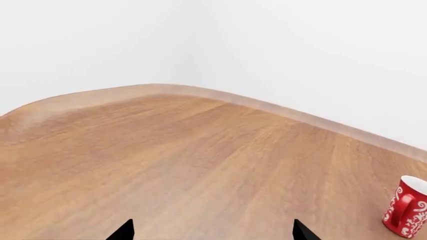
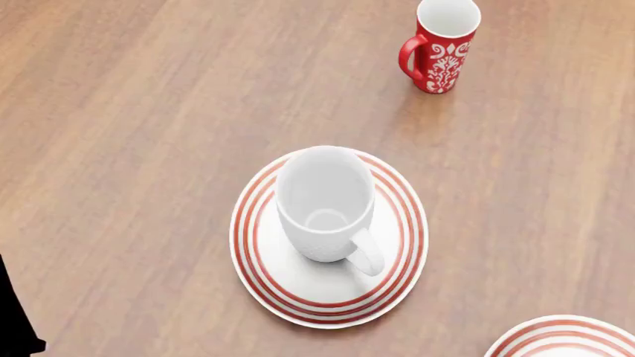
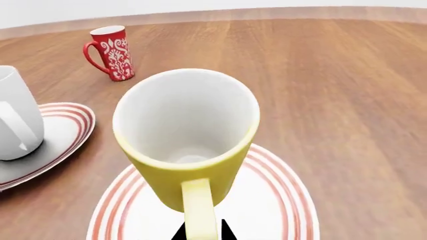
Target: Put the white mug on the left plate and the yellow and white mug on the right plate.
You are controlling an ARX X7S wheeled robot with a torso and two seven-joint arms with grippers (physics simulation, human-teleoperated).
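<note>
The white mug [image 2: 323,201] stands upright on the left plate [image 2: 397,275], its handle pointing towards me; both also show in the right wrist view, the white mug [image 3: 13,115] on that plate [image 3: 63,132]. The yellow and white mug [image 3: 200,175] is upright over the middle of the right plate [image 3: 273,210]. My right gripper [image 3: 201,232] is shut on its yellow handle. Whether the mug's base touches the plate is hidden. Only a rim of the right plate [image 2: 566,338] reaches the head view. My left gripper [image 1: 213,232] is open over bare table, holding nothing.
A red mug [image 2: 442,48] with a white pattern stands on the wooden table [image 2: 129,149] beyond the plates, also seen as the red mug [image 3: 113,52] and the red mug [image 1: 407,207]. The table's far edge [image 1: 167,90] meets a white wall. A dark arm part [image 2: 15,320] shows at the near left.
</note>
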